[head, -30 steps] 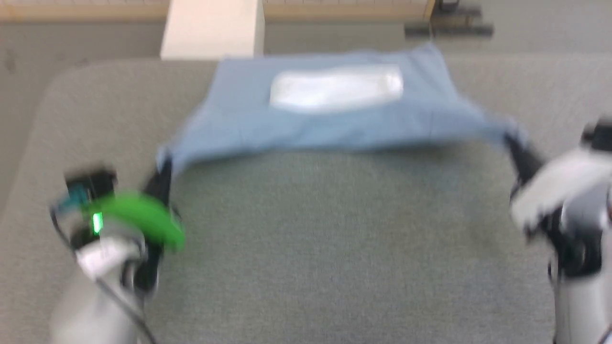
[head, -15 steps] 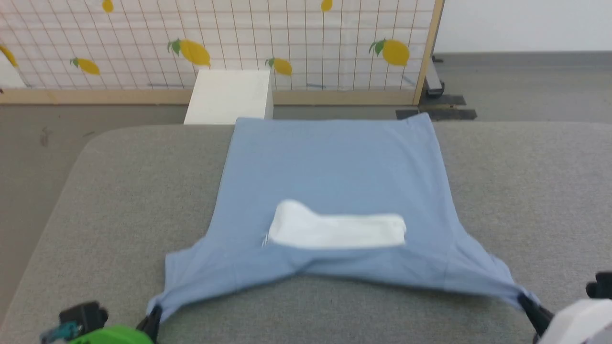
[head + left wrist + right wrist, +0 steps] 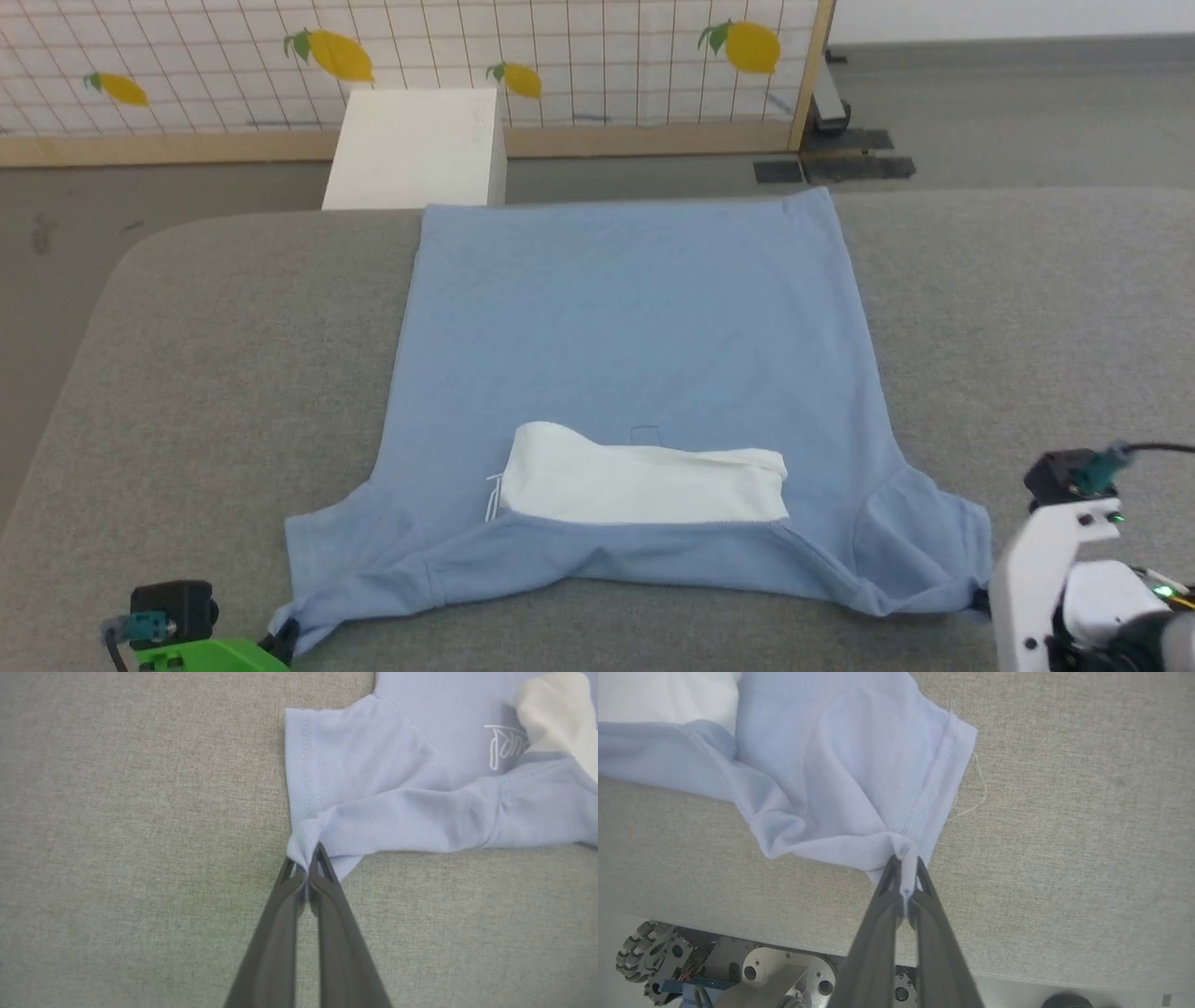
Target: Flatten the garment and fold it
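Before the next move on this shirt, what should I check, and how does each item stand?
1. Left claw shut on a sleeve corner: ok.
2. Right claw shut on the other sleeve corner: ok.
3. Shirt body flat on the table: ok.
4. Sleeves smooth: not ok, bunched at both claws.
5. Far hem fully on the table: cannot tell.

I hold my left gripper (image 3: 306,858) low by the surface's (image 3: 187,373) near edge, jaws pressed together on the garment's (image 3: 635,327) sleeve corner. My right gripper (image 3: 906,865), toward the near-right, pinches the other sleeve likewise.
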Tool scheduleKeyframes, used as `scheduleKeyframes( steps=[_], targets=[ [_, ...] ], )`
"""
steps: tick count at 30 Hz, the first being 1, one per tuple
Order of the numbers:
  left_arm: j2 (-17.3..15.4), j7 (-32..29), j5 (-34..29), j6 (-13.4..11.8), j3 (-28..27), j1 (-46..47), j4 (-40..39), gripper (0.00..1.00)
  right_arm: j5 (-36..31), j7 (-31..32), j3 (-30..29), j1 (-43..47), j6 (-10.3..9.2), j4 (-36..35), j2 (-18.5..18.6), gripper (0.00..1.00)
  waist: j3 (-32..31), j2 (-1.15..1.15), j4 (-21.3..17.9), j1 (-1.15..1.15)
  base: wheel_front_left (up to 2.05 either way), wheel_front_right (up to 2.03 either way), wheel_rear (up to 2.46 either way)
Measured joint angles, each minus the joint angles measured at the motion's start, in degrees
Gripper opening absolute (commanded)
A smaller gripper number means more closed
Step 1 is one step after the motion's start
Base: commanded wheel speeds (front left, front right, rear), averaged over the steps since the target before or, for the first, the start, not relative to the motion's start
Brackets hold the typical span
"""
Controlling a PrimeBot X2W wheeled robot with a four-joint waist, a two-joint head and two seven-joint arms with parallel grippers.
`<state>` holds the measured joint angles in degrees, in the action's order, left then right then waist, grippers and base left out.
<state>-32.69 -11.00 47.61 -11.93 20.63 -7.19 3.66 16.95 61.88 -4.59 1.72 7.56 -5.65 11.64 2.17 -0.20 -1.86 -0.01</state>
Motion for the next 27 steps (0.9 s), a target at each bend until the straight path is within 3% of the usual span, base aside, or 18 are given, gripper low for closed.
scheduleKeyframes(
  steps=[6,9,10,11,12,21,27],
  targets=[
    [0.2,0.8,0.1,0.2,-0.5,1.4,-0.2,0.0,-3.4,9.0,4.9,-2.9,0.0,5.3,0.6,0.0,2.8,0.0,-0.1,0.0,0.0,0.0,0.0],
    [0.2,1.3,0.3,0.3,-0.8,1.4,-0.2,0.0,-4.0,10.3,5.9,-3.0,0.0,6.7,0.6,0.0,3.8,0.0,0.0,0.0,0.0,0.0,0.0],
    [0.3,1.3,0.3,0.3,-0.9,1.4,-0.2,0.0,-4.0,10.3,6.0,-3.1,0.0,6.9,0.5,0.35,4.0,0.0,0.1,0.0,0.0,0.0,0.0],
    [0.3,1.5,0.4,0.3,-1.0,1.4,-0.2,0.0,-3.8,10.2,5.9,-3.1,0.0,7.1,0.2,0.53,4.1,0.0,0.1,0.0,0.0,0.0,0.0],
    [0.3,1.6,0.4,0.3,-1.0,1.4,-0.2,0.0,-3.8,10.0,5.8,-3.2,0.0,7.1,0.1,1.0,4.1,0.0,0.1,0.0,0.0,0.0,0.0],
    [0.5,2.1,0.7,0.2,-1.3,1.4,-0.4,0.0,2.0,2.8,-2.7,-5.6,0.0,0.7,-3.3,1.0,2.3,0.0,-0.4,0.0,0.0,0.0,0.0],
    [0.5,3.0,0.7,-0.1,-1.4,1.3,-1.4,0.0,4.6,-16.0,-10.4,-11.0,0.0,-5.5,-5.7,1.0,1.2,0.0,-0.8,0.0,0.0,0.0,0.0]
  ],
)
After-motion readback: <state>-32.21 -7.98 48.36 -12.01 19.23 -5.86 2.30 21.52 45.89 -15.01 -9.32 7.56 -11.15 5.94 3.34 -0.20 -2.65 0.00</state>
